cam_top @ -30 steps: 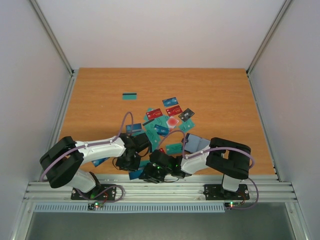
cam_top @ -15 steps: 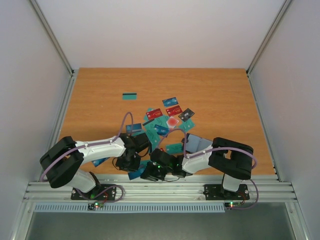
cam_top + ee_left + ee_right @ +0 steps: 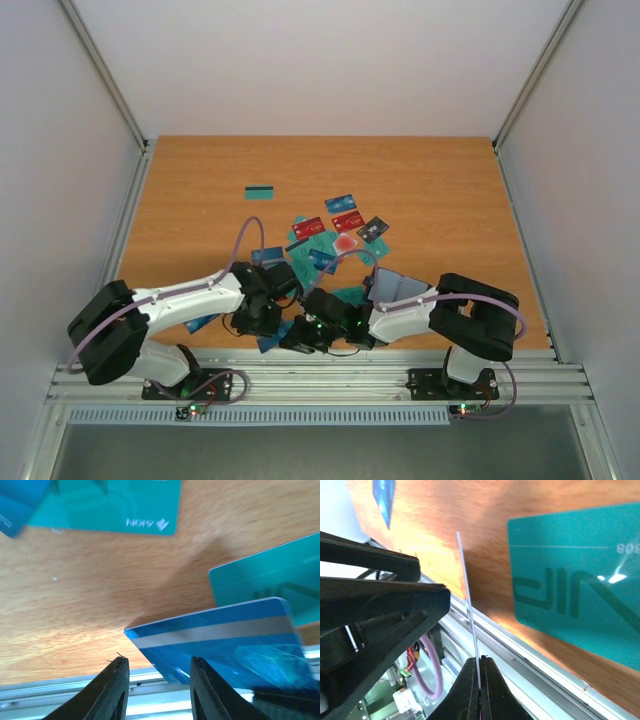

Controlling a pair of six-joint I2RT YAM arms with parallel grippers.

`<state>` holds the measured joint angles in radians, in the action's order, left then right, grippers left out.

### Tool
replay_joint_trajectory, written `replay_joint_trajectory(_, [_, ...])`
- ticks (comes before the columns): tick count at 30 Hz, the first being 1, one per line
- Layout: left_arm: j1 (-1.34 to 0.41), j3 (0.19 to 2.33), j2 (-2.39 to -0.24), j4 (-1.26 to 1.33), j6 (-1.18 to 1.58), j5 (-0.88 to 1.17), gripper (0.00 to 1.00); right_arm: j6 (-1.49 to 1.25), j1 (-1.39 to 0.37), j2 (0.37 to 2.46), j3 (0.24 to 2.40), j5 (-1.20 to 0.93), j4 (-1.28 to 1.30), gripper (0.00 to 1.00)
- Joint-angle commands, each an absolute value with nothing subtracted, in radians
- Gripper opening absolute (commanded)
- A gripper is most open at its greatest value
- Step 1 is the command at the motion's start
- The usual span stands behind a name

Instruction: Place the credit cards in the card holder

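**Right gripper** [image 3: 480, 664]: jaws pressed together on a thin card, seen edge-on in its own view. This is judged to be the blue card [image 3: 225, 640] with the grey stripe, held tilted over the near edge of the table [image 3: 450, 190].

**Left gripper** [image 3: 157, 661]: fingers a narrow way apart and gripping nothing. The blue card's corner sits just past the tips, and contact cannot be made out.

**Teal card** [image 3: 575, 575]: flat on the wood, just beside the held card.

**Loose cards** [image 3: 330, 240]: blue, teal, red and dark, scattered mid-table beyond both grippers. One lone card [image 3: 260, 192] lies well apart toward the back of the table.

**Card holder** [image 3: 392, 283]: lying open on the table close by the right forearm, partly crossed by the cable.

**Step in hand (judged)**: one card is lifted and sole hold lies with the right gripper. It is not yet in the holder.

**Next move calls for**:
- passing the card across to the left gripper;
- squaring its edge to a pocket mouth;
- sliding it in without nudging the holder.
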<state>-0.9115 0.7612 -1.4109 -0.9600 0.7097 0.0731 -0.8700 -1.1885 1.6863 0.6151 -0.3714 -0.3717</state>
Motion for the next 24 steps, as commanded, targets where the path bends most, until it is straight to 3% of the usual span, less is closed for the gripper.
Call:
replay_joint_trajectory(1, [-0.912, 0.859, -1.335, -1.044, 0.714, 0.003, 0.36, -0.808, -1.168, 1.636, 0.632, -0.384, -0.372, 0.01])
replay_joint_trajectory(6, [-0.866, 0.989, -1.266, -1.114, 0.601, -0.038, 0.39, -0.727, -1.121, 1.55, 0.616, -0.434, -0.314, 0.01])
replay_joint_trajectory(11, [-0.795, 1.105, -1.199, -1.087, 0.411, 0.056, 0.47, -0.494, -1.07, 1.394, 0.687, -0.468, 0.007, 0.01])
replay_joint_trajectory(16, [-0.722, 1.156, -1.164, -0.976, 0.259, 0.302, 0.51, -0.285, -0.98, 1.216, 0.773, -0.489, 0.369, 0.01])
replay_joint_trajectory(24, [-0.599, 1.254, -1.183, -0.777, 0.189, 0.779, 0.49, 0.006, -0.806, 1.024, 0.987, -0.702, 0.799, 0.01])
